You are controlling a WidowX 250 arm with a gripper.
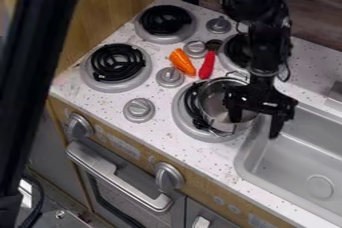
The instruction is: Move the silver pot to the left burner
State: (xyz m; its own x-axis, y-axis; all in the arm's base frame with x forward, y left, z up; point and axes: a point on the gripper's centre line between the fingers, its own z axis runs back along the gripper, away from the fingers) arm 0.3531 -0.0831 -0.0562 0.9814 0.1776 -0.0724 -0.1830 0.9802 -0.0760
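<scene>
On the front right burner (190, 129) stands the silver pot (215, 103), placed toward that burner's right side, with wire handles at its far and near edges. My gripper (255, 121) hangs over the pot's right side with its two fingers spread. One finger is over the pot's inside, the other outside its right wall near the sink; whether either touches the pot I cannot tell. The front left burner (117, 64), a black coil in a grey ring, has nothing on it.
Behind are a back left burner (164, 21) and a back right burner (235, 52), partly behind the arm. An orange toy (182, 62), a red-handled utensil (208, 65) and several grey knobs lie between burners. The sink (300, 157) is at right; a dark pole crosses the left edge.
</scene>
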